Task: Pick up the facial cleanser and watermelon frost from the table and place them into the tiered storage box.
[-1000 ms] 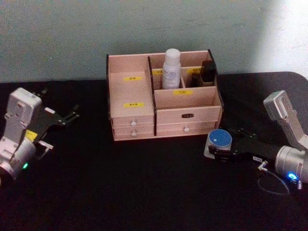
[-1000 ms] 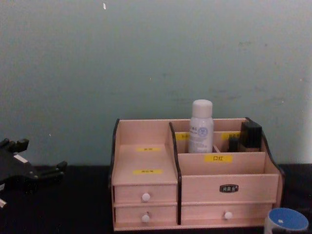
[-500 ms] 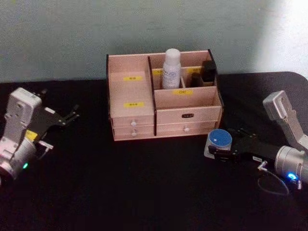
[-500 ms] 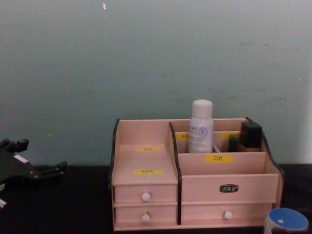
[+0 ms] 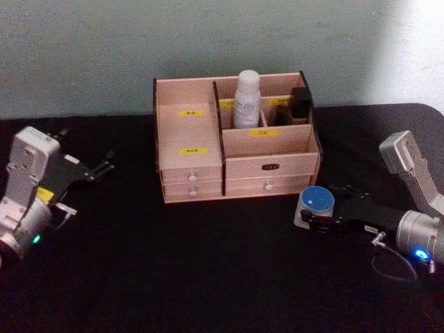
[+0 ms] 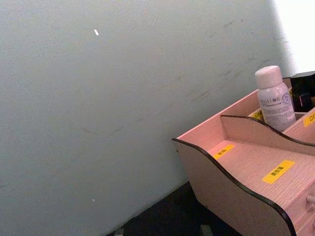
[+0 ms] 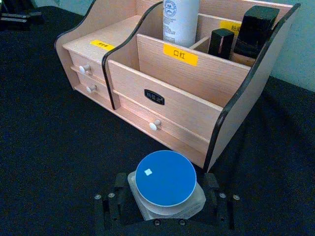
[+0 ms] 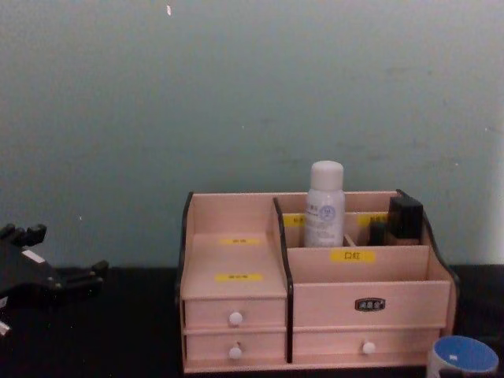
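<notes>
The left gripper (image 5: 105, 164) idles open — the right gripper (image 7: 166, 189) reaches forward, low.

Tiered storage box (image 5: 270, 166): left steps free; white bottle (image 5: 246, 100), dark containers (image 5: 300, 104) fill far-right compartments; blue-lidded jar (image 5: 317, 200) stands near-right.
</notes>
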You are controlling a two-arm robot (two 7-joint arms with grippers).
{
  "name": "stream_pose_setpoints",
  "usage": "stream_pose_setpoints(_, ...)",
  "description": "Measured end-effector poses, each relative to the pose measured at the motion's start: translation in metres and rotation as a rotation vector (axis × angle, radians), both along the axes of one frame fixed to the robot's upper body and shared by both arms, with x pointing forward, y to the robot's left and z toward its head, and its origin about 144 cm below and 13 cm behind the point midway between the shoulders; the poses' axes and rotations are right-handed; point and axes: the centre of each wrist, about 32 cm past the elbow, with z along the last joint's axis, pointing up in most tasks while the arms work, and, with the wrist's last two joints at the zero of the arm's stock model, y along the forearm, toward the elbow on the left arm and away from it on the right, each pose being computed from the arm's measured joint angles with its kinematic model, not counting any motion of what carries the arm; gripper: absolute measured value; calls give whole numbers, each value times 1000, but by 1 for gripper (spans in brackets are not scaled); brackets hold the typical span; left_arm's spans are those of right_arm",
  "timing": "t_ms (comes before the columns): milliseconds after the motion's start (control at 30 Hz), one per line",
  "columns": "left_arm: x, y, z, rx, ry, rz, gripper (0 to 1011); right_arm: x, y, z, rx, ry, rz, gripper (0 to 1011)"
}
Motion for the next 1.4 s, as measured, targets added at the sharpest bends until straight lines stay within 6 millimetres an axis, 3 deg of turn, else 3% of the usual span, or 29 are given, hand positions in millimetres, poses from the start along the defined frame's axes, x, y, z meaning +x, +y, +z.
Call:
stream_pose_setpoints(433,0,0,0,0,0,0,1001,0,0,0,1,0,0,724)
stream_pose_setpoints(1400,0,0,0,0,0,0,1001,0,0,4,-1,-4,20,720)
